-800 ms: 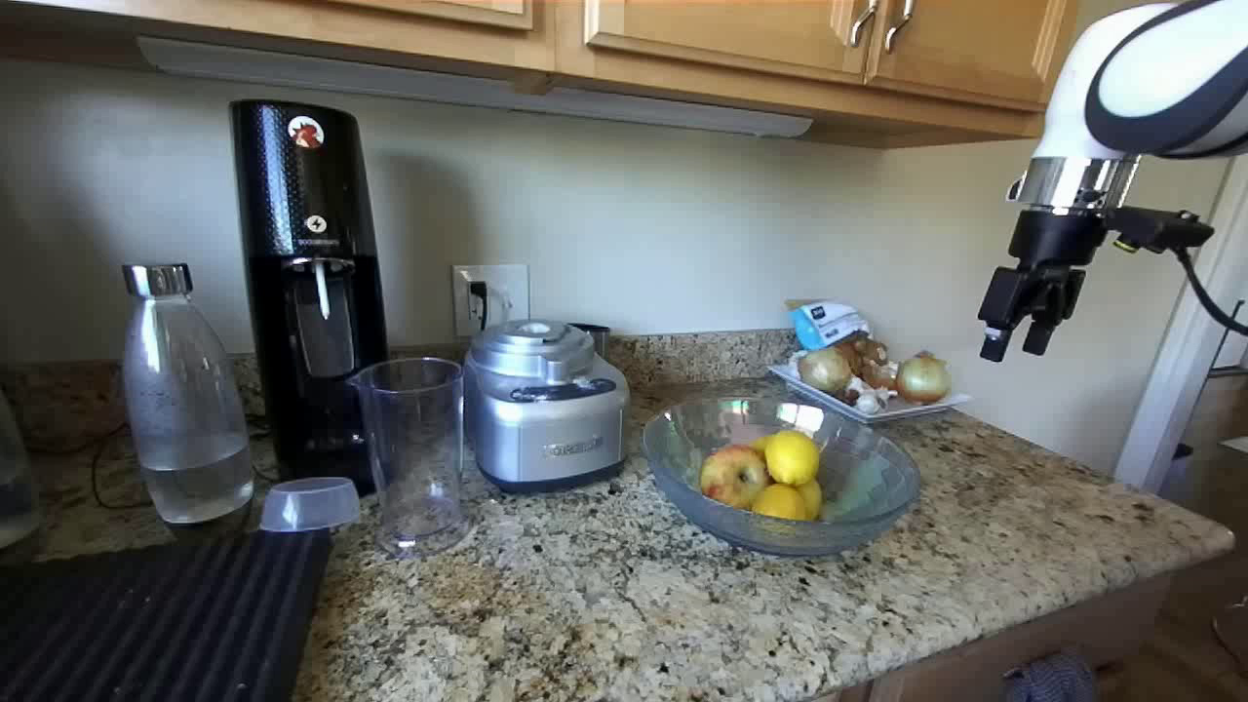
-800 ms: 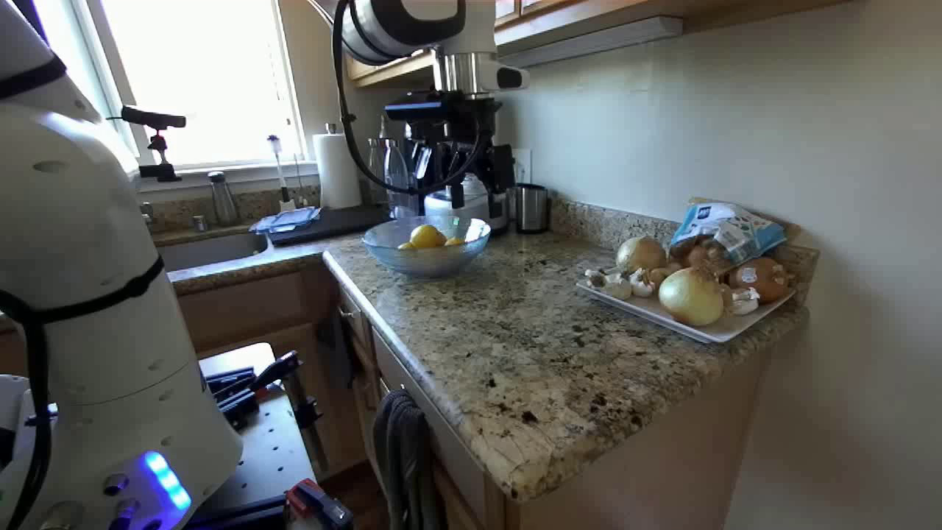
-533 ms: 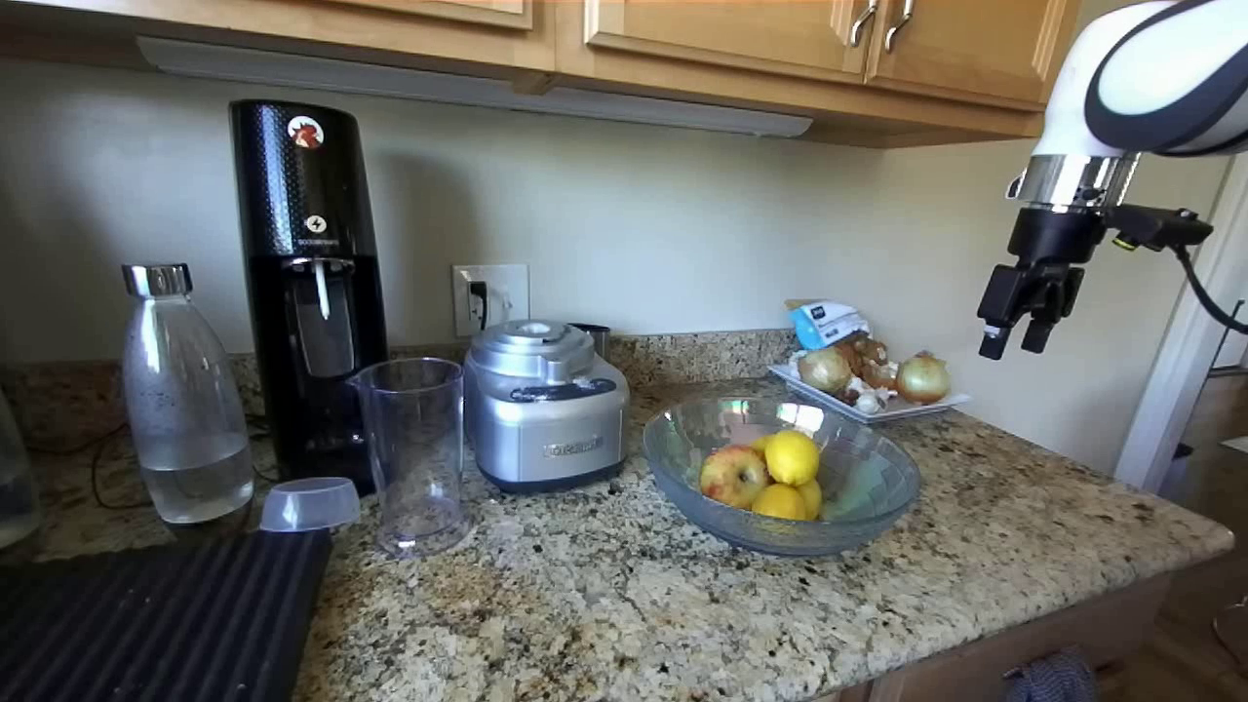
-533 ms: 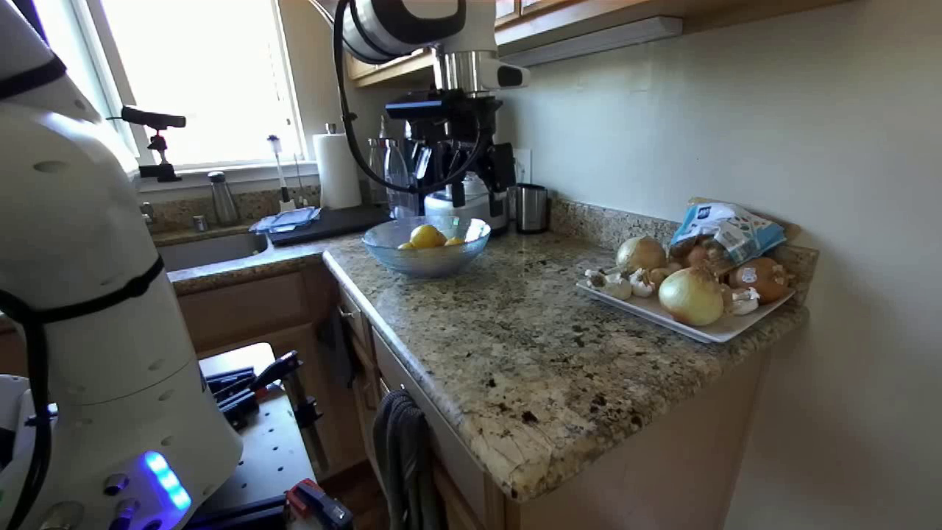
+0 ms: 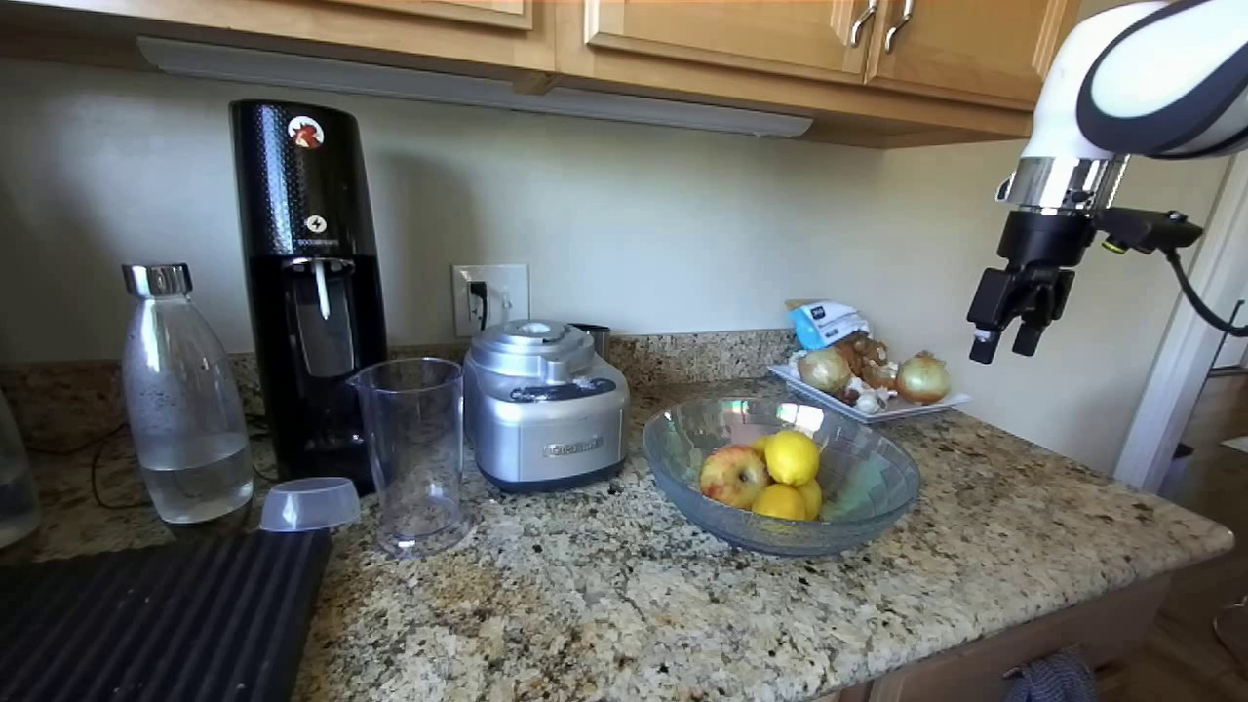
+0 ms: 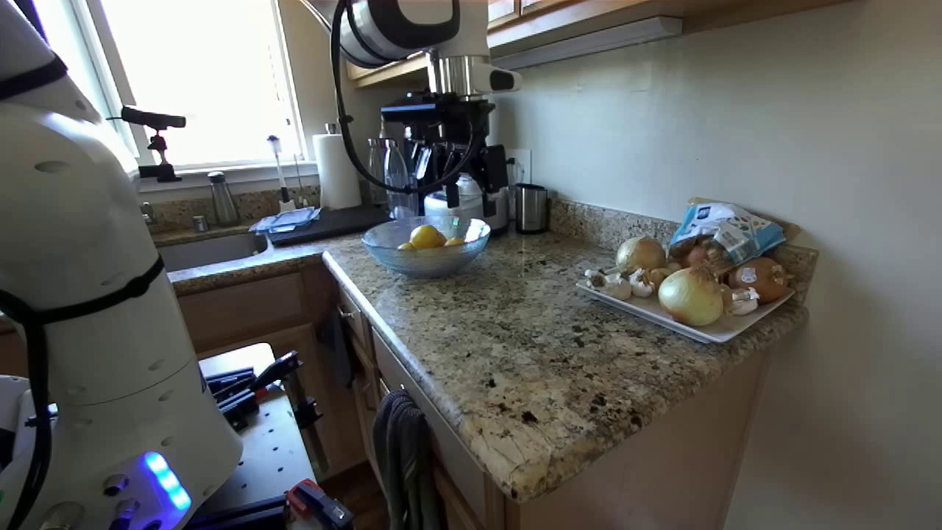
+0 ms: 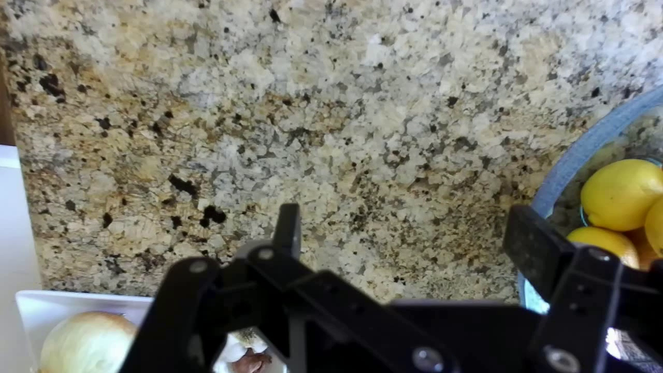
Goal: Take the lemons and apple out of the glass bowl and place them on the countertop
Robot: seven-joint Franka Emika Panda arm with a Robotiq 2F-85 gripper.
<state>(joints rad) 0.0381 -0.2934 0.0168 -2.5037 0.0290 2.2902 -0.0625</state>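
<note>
The fingers (image 7: 538, 254) stand parted, holding nothing, above the tabletop (image 7: 352, 129), clear of the bowl (image 5: 875, 485). Lemons (image 5: 792, 457) and apple (image 5: 731, 476) lie clustered inside it. Risk: misaligned descent could strike the bowl; crowding could make lemons roll from the grip.

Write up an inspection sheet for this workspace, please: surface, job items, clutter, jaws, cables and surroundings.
Surface: speckled brown, beige and black polished granite countertop; no spill seen.
Job items: bright yellow oval lemons, some partly hidden, and one round red-and-yellow apple, all in the wide, shallow clear-glass bowl.
Clutter: squat silver appliance; tall black drink machine; clear spouted beaker; black ribbed mat; rectangular white dish of pale round onions.
Jaws: black, open, nothing between them, above the countertop.
Cables: black cable looping near the jaws; black plug in the white wall outlet.
Surroundings: pale wall, light-wood cabinets overhead, bright window, hanging dark grey cloth.
</note>
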